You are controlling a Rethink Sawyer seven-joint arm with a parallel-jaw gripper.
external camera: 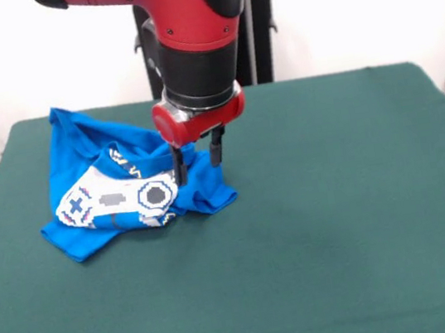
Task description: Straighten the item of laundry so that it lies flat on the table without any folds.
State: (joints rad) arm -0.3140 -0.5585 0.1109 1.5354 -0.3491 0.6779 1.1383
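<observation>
You see the shirt (pixel 117 190) crumpled left of centre on the table (pixel 340 224), its lettering mostly lost in folds and only the controller print readable, while at its right edge the gripper (pixel 198 160) stands spread, one finger (pixel 179 166) hiding cloth, the arm cut off above.

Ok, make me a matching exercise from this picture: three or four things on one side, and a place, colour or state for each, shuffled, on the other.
Things:
1. T-shirt
2. table
3. gripper
4. controller print

Descriptions:
A. dark green, mostly bare
B. white, pixel-style
C. bright blue, crumpled with folds
D. open, fingers clear of the cloth

Pairs: 1-C, 2-A, 3-D, 4-B
</observation>
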